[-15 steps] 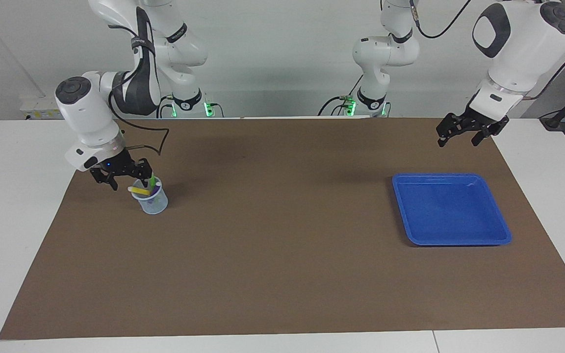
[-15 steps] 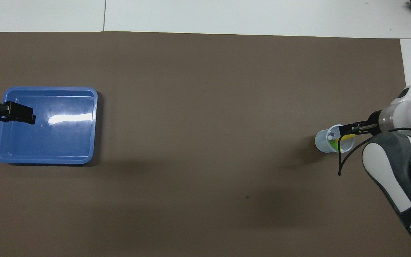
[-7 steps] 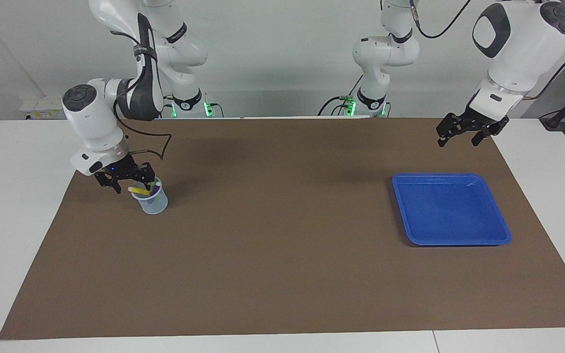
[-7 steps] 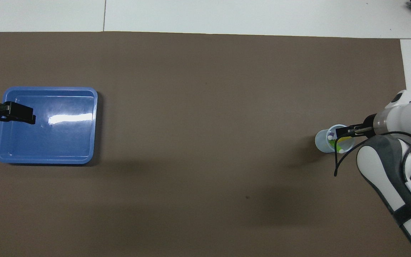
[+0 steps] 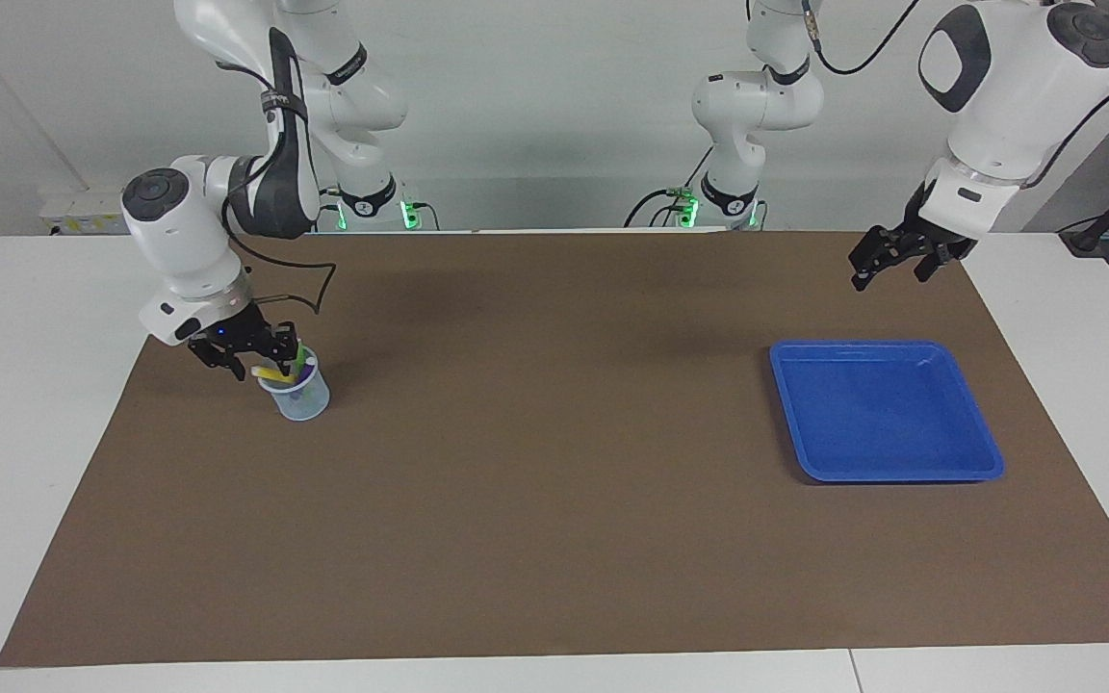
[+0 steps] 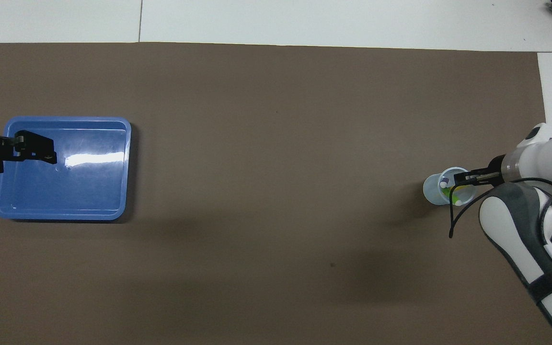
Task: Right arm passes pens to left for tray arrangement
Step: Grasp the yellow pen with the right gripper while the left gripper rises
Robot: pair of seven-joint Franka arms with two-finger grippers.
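Observation:
Three pens stand in a small translucent cup [image 5: 302, 398] at the right arm's end of the mat: yellow pen [image 5: 270, 372], green pen [image 5: 300, 358] and purple pen [image 5: 305, 389]. My right gripper [image 5: 251, 358] is down at the cup's rim, right at the yellow pen's upper end; in the overhead view it [image 6: 463, 178] covers that pen over the cup [image 6: 431, 189]. The blue tray [image 5: 887, 414] lies bare at the left arm's end. My left gripper [image 5: 891, 276] hangs open and holds nothing, in the air over the tray.
A brown mat [image 5: 554, 462] covers most of the white table. The tray [image 6: 84, 187] and the cup are the only things on it. A black cable [image 5: 309, 279] loops from the right arm's wrist above the cup.
My right gripper has come in closer over the cup and settled at the yellow pen. My left gripper has turned a little and shifted slightly over the tray.

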